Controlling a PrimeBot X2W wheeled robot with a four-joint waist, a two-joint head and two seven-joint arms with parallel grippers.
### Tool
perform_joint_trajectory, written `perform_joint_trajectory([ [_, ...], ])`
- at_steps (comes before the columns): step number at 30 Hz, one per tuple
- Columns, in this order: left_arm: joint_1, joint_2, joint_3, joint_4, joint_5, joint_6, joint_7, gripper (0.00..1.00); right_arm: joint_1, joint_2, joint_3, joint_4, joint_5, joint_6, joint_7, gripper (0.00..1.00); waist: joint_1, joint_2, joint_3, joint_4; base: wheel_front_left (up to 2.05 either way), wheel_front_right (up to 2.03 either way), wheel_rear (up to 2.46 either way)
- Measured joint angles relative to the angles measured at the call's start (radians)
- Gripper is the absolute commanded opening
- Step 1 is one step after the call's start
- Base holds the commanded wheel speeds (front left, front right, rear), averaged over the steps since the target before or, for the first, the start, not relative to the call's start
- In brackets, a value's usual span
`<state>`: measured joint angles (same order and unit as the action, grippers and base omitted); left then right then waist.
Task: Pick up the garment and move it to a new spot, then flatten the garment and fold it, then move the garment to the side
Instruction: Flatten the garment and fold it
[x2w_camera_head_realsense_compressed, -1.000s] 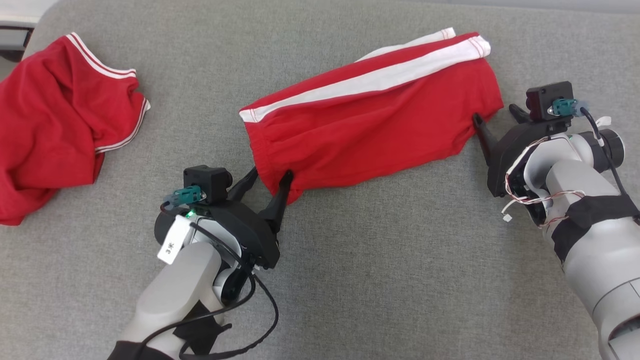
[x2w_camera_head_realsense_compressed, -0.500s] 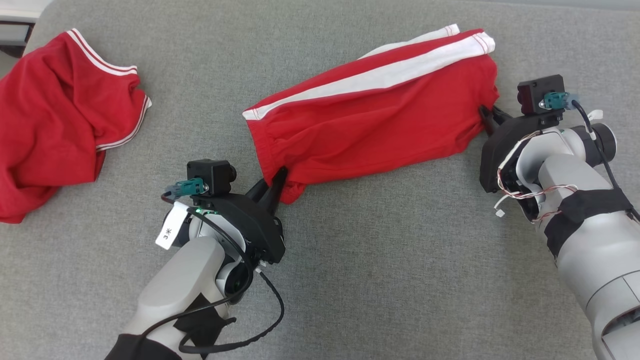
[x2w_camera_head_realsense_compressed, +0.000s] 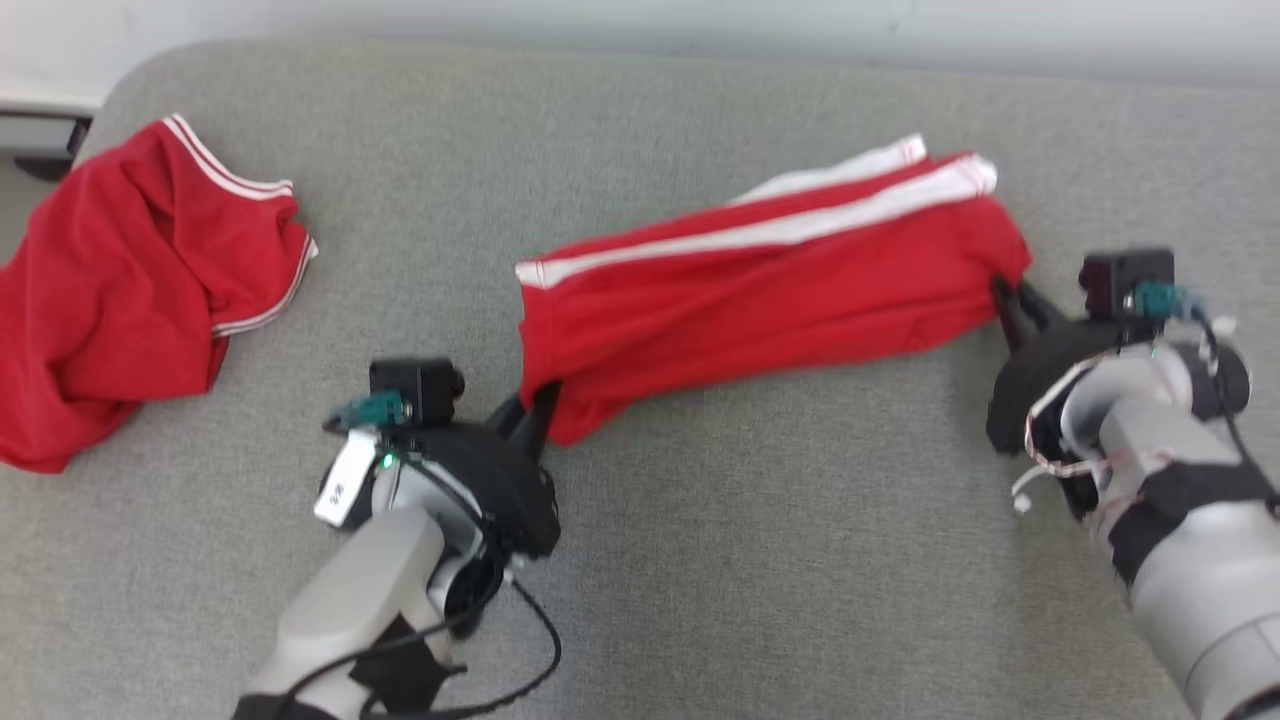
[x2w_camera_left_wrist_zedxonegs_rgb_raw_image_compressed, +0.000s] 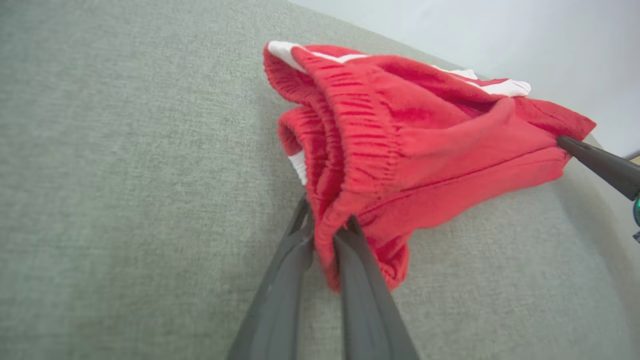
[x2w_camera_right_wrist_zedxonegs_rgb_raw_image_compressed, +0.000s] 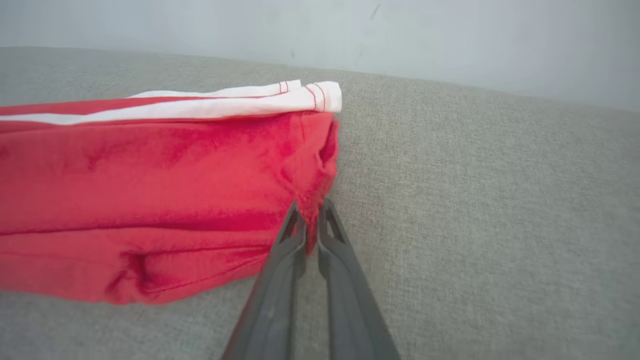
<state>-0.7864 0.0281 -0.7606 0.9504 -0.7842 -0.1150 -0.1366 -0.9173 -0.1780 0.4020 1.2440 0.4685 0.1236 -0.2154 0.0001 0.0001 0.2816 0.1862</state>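
Red shorts (x2w_camera_head_realsense_compressed: 760, 300) stretched across grey fabric surface (x2w_camera_head_realsense_compressed: 750, 560), left gripper (x2w_camera_head_realsense_compressed: 535, 400) clamped on near-left waistband corner, right gripper (x2w_camera_head_realsense_compressed: 1003, 290) clamped on right-hand hem corner

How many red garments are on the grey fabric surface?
2: red shorts with white side stripes in the middle; a crumpled red garment with white trim at the left. More may be hidden.

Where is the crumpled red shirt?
In the head view, the crumpled red shirt with white-striped trim lies at the far left of the grey fabric cushion, apart from the red white-striped shorts.
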Motion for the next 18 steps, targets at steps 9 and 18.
perform_joint_trajectory([
  [9,0.113,-0.001,-0.023,0.018,0.000,-0.008,-0.037,0.00,0.167,0.014,-0.026,-0.032,0.047,0.006,-0.027,0.00,-0.0001,0.0000,-0.100,-0.024,0.00,0.00,0.00],
  [18,0.258,0.014,-0.048,0.016,-0.002,-0.008,-0.053,0.00,0.369,0.043,-0.023,-0.120,0.092,0.006,-0.033,0.00,-0.0003,-0.0001,-0.208,-0.058,0.00,0.00,0.00],
])
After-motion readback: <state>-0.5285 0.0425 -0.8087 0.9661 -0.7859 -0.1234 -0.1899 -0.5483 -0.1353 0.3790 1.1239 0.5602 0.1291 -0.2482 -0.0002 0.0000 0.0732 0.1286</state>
